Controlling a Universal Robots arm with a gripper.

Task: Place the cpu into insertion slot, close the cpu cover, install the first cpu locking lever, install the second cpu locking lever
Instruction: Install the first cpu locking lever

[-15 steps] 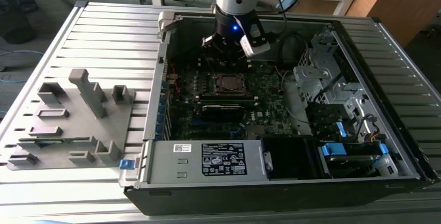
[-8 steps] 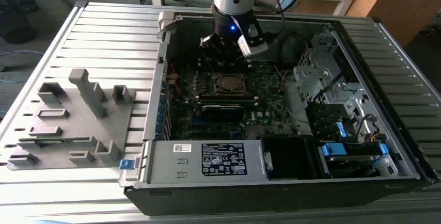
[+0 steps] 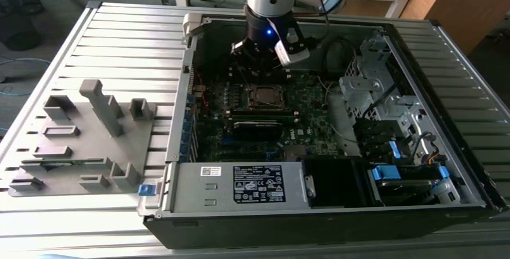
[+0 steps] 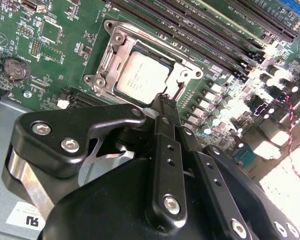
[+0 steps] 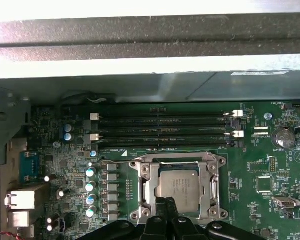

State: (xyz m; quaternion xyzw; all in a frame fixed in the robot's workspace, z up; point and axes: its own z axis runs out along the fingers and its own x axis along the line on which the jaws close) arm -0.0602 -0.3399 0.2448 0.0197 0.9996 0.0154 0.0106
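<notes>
The cpu [image 5: 178, 187] [image 4: 141, 77], a square chip with a silver-grey top, lies flat in the insertion slot [image 3: 263, 96] on the green motherboard. The cpu cover [image 5: 212, 172] [image 4: 186, 75], a silver frame with a square window, lies down around the chip. Thin metal levers run along the socket's sides; I cannot tell whether they are latched. My gripper [image 4: 166, 102] [image 5: 167, 202] [image 3: 257, 62] hangs just above the socket's edge beside the chip. Its black fingers [image 4: 165, 145] are pressed together with nothing between them.
Long black memory slots [image 5: 160, 130] run beside the socket, and a coin battery [image 5: 282, 137] sits nearby. The open computer case [image 3: 183, 151] also holds a power supply [image 3: 239, 184] and drive cages [image 3: 374, 92]. A grey fixture block [image 3: 80, 133] stands at the exterior view's left.
</notes>
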